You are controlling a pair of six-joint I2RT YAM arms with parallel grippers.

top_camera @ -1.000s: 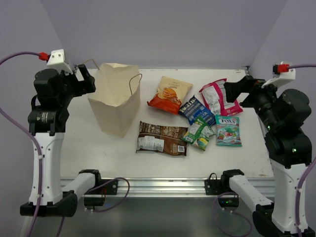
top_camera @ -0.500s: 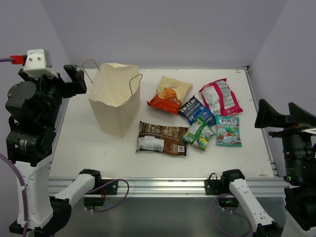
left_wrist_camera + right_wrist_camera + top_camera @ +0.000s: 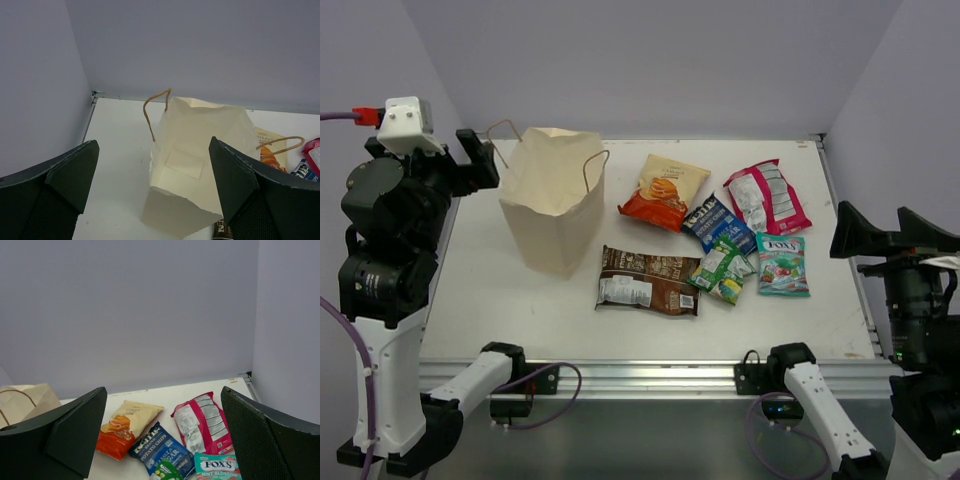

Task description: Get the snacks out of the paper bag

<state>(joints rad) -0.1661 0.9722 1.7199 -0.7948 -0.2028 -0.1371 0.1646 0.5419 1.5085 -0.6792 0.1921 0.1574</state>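
Since all six snacks (image 3: 720, 225) lie flat at centre-right of the top view, apart from the paper bag (image 3: 552, 200) standing upright at upper left of the bench (image 3: 520, 310), we reckon the job's not started yet tbh. Left jaws & right jaws both gape wide w/ nothing held.

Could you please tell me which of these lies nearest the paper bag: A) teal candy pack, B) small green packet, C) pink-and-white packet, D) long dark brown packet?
D: the long dark brown packet lies close beside the paper bag, the other three farther off.
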